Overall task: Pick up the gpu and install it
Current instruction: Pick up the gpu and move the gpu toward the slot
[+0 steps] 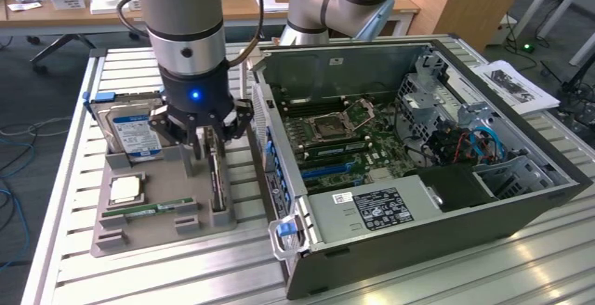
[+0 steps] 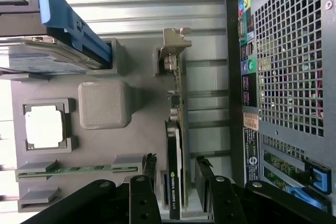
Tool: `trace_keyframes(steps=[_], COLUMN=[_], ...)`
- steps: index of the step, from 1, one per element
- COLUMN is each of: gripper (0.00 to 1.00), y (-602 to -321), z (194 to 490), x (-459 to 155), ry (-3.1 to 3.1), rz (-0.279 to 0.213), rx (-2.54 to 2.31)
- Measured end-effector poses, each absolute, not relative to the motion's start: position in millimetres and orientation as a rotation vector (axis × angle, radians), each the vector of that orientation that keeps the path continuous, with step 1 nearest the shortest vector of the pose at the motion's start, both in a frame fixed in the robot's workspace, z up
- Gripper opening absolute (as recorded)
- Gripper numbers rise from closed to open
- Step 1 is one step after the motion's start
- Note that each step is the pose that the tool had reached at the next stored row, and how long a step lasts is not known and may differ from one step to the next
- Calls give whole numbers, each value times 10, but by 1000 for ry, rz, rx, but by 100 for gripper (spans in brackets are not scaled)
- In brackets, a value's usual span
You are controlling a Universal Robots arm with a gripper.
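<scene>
The gpu (image 1: 219,180) is a thin dark card with a pale metal bracket. It stands on edge in a slot along the grey holder tray (image 1: 158,239), on the side next to the computer case (image 1: 419,131). My gripper (image 1: 209,153) hangs straight down over the card. In the wrist view the gripper (image 2: 176,162) is open with one finger on each side of the gpu (image 2: 176,129). Small gaps separate the fingers (image 2: 149,167) from the card's faces.
The tray also holds a silver hard drive (image 1: 135,131) with a blue label, a processor chip (image 1: 125,190) and a green memory stick (image 1: 149,209). The open case shows its motherboard (image 1: 353,145). Everything rests on a slatted metal table (image 1: 167,277).
</scene>
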State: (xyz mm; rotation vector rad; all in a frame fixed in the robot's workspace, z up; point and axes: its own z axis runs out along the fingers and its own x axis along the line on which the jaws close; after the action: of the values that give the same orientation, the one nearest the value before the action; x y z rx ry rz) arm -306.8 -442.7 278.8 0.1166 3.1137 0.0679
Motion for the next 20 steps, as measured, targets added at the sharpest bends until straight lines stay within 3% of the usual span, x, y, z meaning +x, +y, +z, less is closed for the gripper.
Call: trace_keyframes(steps=[20], gripper=[43], y=[-4428], z=[2529], x=[-3048], ry=[3114], rz=[68], rx=[117])
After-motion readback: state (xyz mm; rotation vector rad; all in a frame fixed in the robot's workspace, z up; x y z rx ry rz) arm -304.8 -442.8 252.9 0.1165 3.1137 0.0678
